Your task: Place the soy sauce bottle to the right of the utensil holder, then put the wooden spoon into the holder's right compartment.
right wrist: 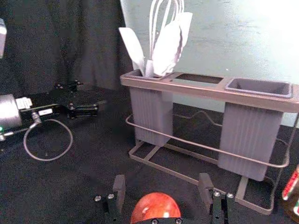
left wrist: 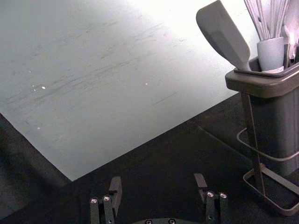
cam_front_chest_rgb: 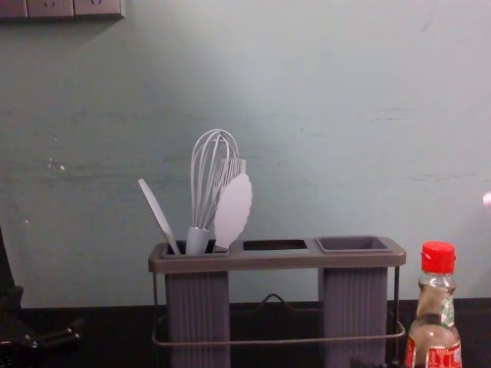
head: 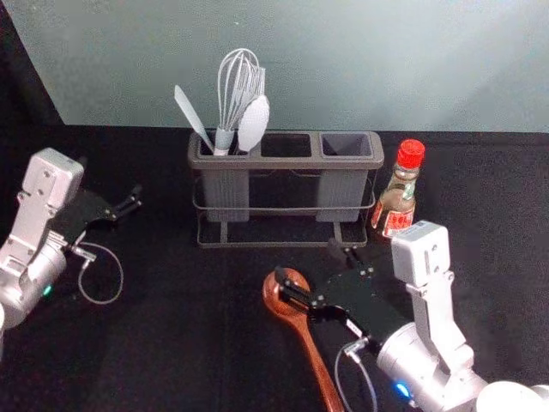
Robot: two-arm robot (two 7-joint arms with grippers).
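We judge the first step done: the soy sauce bottle [head: 399, 202] stands upright on the black counter [head: 171, 343], just beside the right end of the utensil holder [head: 371, 150]. We take the wooden spoon as the step in hand. The wooden spoon [head: 317, 360] lies in front of the holder, its bowl toward the rack and its handle running back toward us. Our right gripper [head: 307, 260] is at the bowl, its fingers spread, with the bowl showing between them in the right wrist view; we cannot tell whether they touch it. Our left gripper [left wrist: 158, 181] is parked off the holder's left side, fingers apart.

Next we probably need to settle the right gripper around the spoon, close firmly, lift, and turn the handle down over the right compartment [cam_front_chest_rgb: 354, 307]. The smooth, rounded bowl may slip or twist in the grip, and a wide swing could knock the bottle.

The holder pairs a brown-grey rim and thin rails with ribbed grey cups at both ends; the middle slot is an open frame. In the left compartment [head: 227, 193] sit a wire whisk [cam_front_chest_rgb: 197, 241], a flat pale spatula [head: 192, 117] and other pale utensils. The spoon looks like glossy reddish wood, while the bottle is clear glass with a ridged red cap and a red-and-white label
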